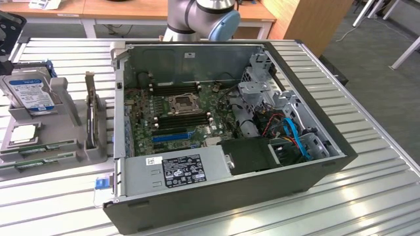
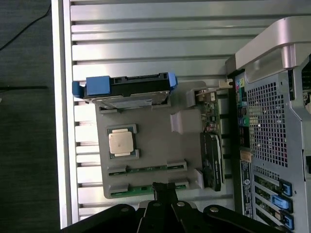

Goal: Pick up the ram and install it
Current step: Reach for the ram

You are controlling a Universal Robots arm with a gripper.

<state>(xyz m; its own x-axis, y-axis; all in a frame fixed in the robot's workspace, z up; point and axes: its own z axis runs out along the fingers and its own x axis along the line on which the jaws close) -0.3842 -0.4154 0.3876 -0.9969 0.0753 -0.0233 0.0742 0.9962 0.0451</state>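
We count two sticks on the grey tray (image 2: 155, 145) beside the computer case (image 2: 272, 126): the inner ram stick (image 2: 146, 169) and the outer ram stick (image 2: 133, 189). They lie parallel, and their long axis points toward the case. The gripper (image 2: 165, 186) is clenched and grasps nothing. Its tips are over the outer ram stick, on the half nearer the case; they do not touch it. One hard drive (image 2: 126, 87) and one processor (image 2: 120, 143) share the tray.
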